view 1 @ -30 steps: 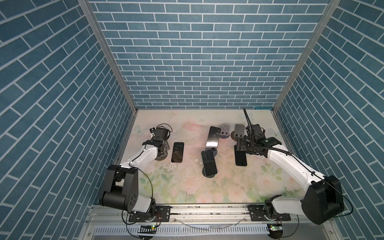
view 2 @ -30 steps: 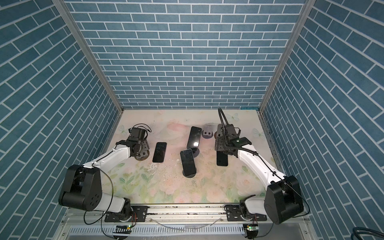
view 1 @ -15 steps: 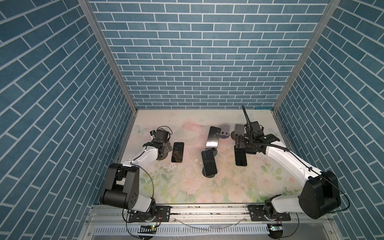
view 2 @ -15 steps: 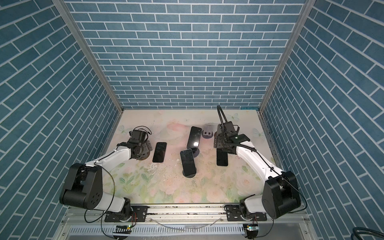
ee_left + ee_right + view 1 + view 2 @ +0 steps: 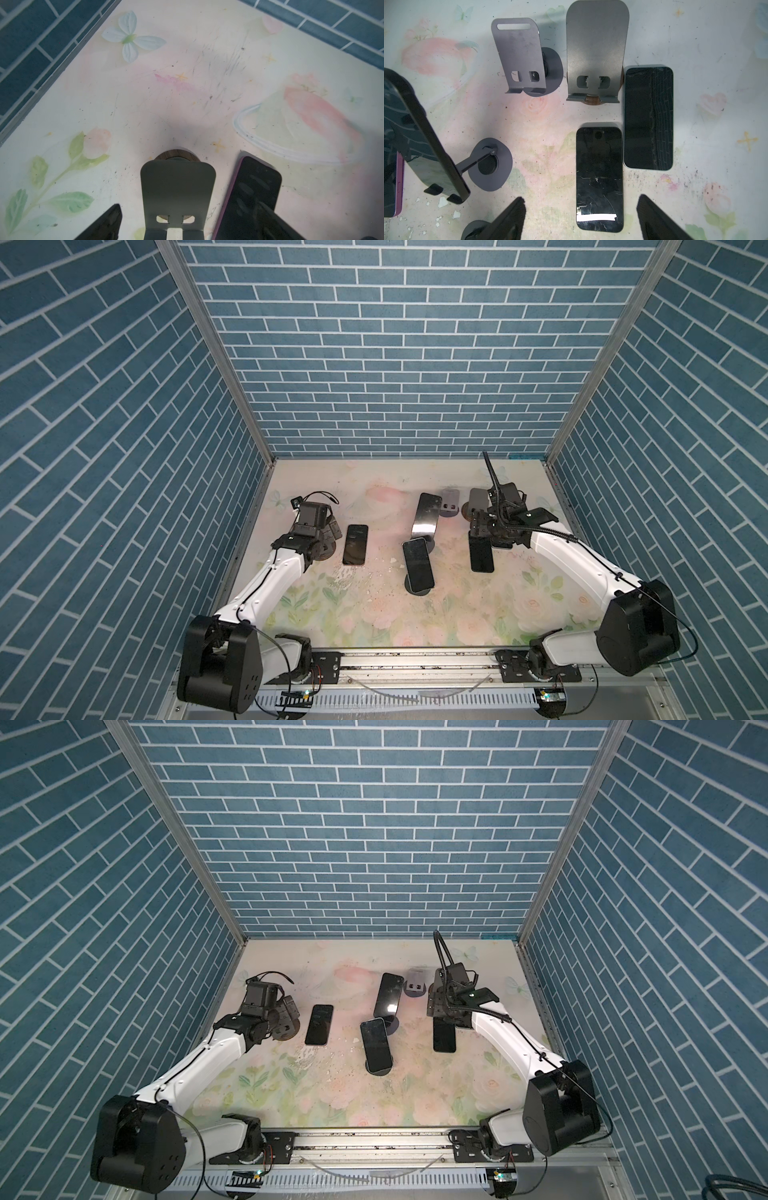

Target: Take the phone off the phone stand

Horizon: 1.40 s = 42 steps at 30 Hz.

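Purple-edged phone (image 5: 255, 178) just beside stand (image 5: 177, 182).

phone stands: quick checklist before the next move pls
1. left gripper open and empty: ok.
2. purple-edged phone flat on the table beside the empty stand: ok.
3. left gripper clear of that phone: ok, though one finger overlaps it in the left wrist view.
4. right gripper open and empty: ok.
5. every phone off its stand: not ok; the farther middle phone and nearer middle phone sit on theirs in both top views.
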Tool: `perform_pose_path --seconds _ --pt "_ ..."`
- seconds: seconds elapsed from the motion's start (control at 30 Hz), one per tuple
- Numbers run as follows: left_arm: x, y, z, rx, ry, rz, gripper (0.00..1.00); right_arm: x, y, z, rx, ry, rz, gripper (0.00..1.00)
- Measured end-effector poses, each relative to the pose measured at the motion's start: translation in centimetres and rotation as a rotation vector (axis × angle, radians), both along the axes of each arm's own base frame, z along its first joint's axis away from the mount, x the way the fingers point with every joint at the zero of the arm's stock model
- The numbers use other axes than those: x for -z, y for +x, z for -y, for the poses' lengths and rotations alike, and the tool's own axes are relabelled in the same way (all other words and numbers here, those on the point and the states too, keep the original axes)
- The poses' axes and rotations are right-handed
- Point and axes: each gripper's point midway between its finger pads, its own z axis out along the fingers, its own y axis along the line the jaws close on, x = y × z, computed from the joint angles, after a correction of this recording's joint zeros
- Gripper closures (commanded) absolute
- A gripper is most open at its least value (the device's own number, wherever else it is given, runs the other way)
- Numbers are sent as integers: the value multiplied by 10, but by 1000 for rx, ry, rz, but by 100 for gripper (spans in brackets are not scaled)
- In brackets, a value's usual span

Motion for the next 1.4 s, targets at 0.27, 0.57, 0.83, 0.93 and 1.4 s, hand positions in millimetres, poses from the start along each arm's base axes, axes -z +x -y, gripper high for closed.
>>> perform_pose_path --seconds 0.27,0.57,0.83,0.93,1.4 --pt "-7 -12 26 145 -100 71 0 5 0 -4 -10 11 -15 15" --pt "10 -27 54 272 -192 43 0 5 0 -9 -21 33 -21 14" --pt "12 -35 78 358 -247 64 0 1 -8 -36 -96 65 -8 13" --pt "16 -38 83 373 -262 54 0 -5 -16 -55 -153 78 14 11" --pt "26 -44 107 429 -267 32 0 -13 -62 -129 -359 104 48 4"
